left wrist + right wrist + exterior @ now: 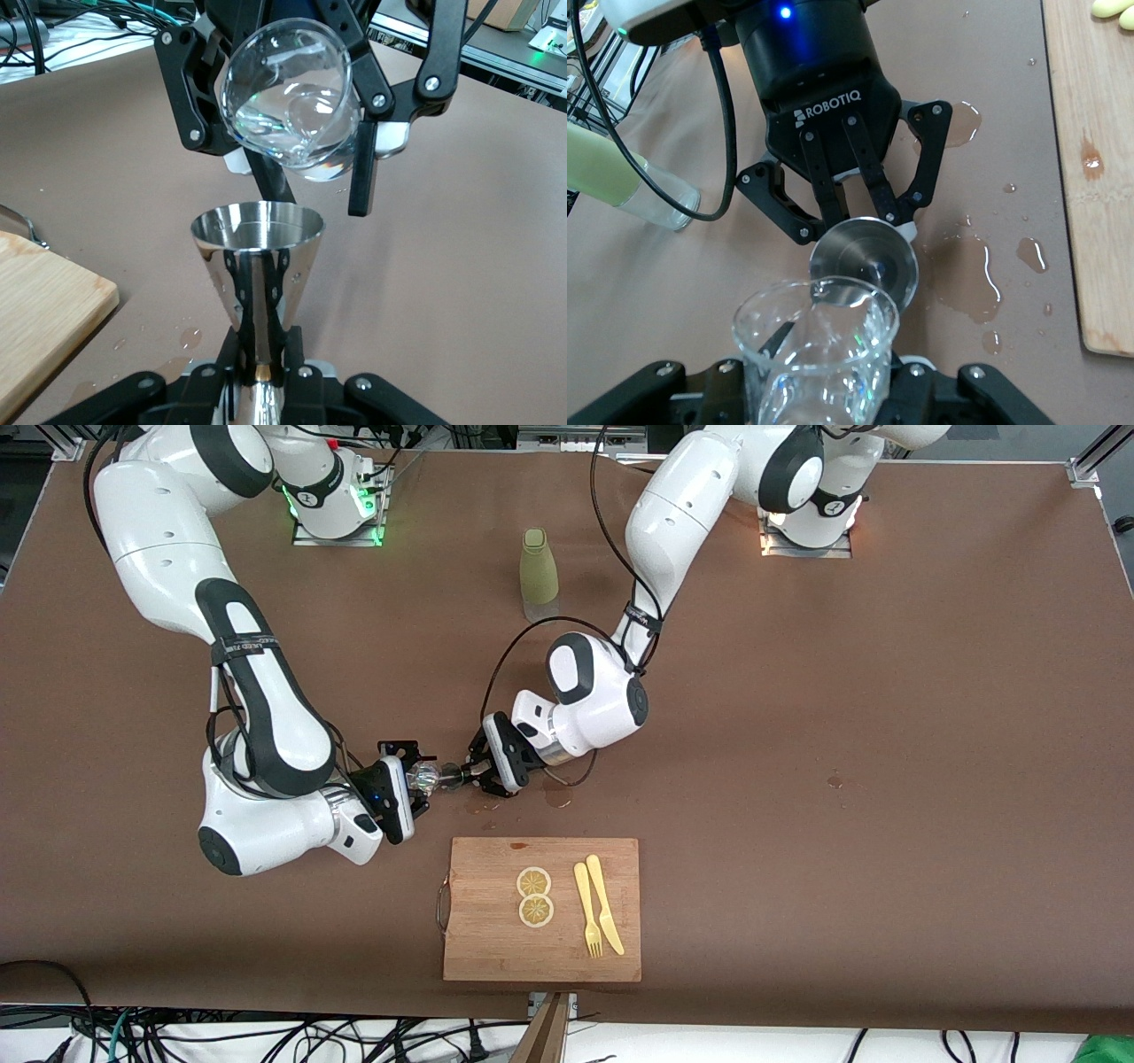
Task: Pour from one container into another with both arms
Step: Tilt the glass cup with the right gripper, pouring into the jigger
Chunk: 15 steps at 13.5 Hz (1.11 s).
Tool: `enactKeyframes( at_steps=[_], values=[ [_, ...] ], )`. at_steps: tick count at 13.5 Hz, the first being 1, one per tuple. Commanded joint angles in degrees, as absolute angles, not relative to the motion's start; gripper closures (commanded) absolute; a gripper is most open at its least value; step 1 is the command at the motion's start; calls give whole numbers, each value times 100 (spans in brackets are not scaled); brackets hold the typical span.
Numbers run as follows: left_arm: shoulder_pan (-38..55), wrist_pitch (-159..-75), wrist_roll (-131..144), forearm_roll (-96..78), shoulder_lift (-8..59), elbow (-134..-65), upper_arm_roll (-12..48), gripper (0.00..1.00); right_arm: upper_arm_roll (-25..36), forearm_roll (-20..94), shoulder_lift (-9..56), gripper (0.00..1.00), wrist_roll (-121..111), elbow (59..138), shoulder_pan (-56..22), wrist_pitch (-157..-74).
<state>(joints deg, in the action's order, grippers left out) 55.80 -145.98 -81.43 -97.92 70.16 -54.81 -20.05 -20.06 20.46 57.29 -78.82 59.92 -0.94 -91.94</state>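
White "ROBOTIQ" on left tool

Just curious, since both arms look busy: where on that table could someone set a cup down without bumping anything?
Bare table stretches from the cutting board out to the left arm's end, dry but for a small spot. It is crowded just above the board: the right gripper tips the glass over the jigger held by the left gripper, above puddles.
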Motion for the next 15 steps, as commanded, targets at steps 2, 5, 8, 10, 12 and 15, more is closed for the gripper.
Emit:
enactKeyframes(
  at_steps=[2, 5, 8, 10, 12, 15],
  values=[
    [5563, -14643, -8103, -9914, 7163, -5194, -2057, 100, -2118, 1741, 5678, 63, -7743, 5924, -158, -9070],
    [5563, -14643, -8104, -9914, 7163, -5194, -2057, 100, -2109, 1679, 5678, 63, -7734, 5933, -184, -9070],
    [5555, -14643, -8104, -9914, 7163, -5194, -2057, 100, -2118, 1513, 5678, 63, -7734, 5924, -193, -9070],
    [5555, -14643, -8104, -9923, 7163, -5194, -2057, 100, -2118, 1468, 5669, 63, -7734, 5924, -228, -9070],
    [5555, -14643, -8104, -9914, 7163, -5194, -2057, 100, -2118, 1389, 5669, 63, -7734, 5915, -246, -9053],
    [5555, -14643, -8112, -9923, 7163, -5194, -2057, 100, -2118, 1257, 5669, 63, -7699, 5862, -343, -9044]
  ],
)
